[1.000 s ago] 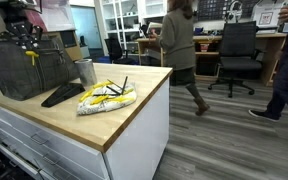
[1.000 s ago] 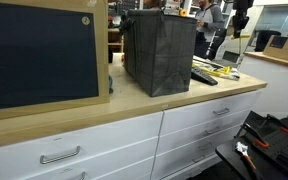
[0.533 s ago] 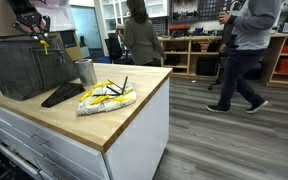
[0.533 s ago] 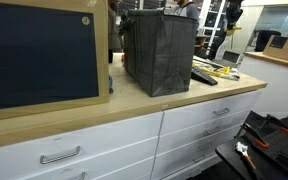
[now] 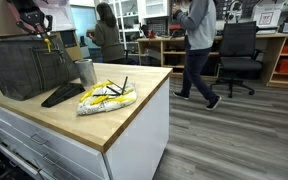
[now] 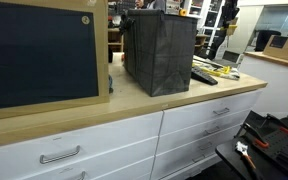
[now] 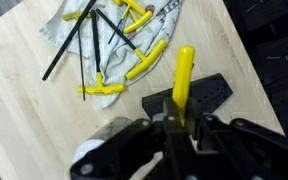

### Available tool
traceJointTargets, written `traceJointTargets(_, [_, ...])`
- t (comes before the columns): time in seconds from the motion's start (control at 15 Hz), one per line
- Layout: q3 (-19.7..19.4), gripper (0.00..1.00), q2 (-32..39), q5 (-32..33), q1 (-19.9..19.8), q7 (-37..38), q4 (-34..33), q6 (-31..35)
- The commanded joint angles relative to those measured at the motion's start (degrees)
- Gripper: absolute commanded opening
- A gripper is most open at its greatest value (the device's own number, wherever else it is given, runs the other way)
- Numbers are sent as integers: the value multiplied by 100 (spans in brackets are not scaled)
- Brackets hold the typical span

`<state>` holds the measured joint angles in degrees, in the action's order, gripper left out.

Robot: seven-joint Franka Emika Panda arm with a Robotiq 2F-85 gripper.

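One mesh basket; one metal cup; one white cloth; one held yellow-handled tool; two people.

You have no legible text here. The print on the white cloth is too blurred, the round sticker on the framed panel is too small, and the yellow tool handle shows no readable mark.
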<state>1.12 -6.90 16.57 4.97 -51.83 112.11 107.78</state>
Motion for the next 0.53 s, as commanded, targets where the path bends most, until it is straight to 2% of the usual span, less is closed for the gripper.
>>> traceJointTargets(0.0, [40, 15, 4, -6, -37, -3, -16, -17])
traceJointTargets(0.2, [40, 15, 4, -6, -37, -3, -16, -17])
traceJointTargets(0.27, [33, 4, -15, 50, -47, -19, 26, 30])
traceJointTargets(0.47, [73, 4, -1, 255, -30, 60, 201, 175])
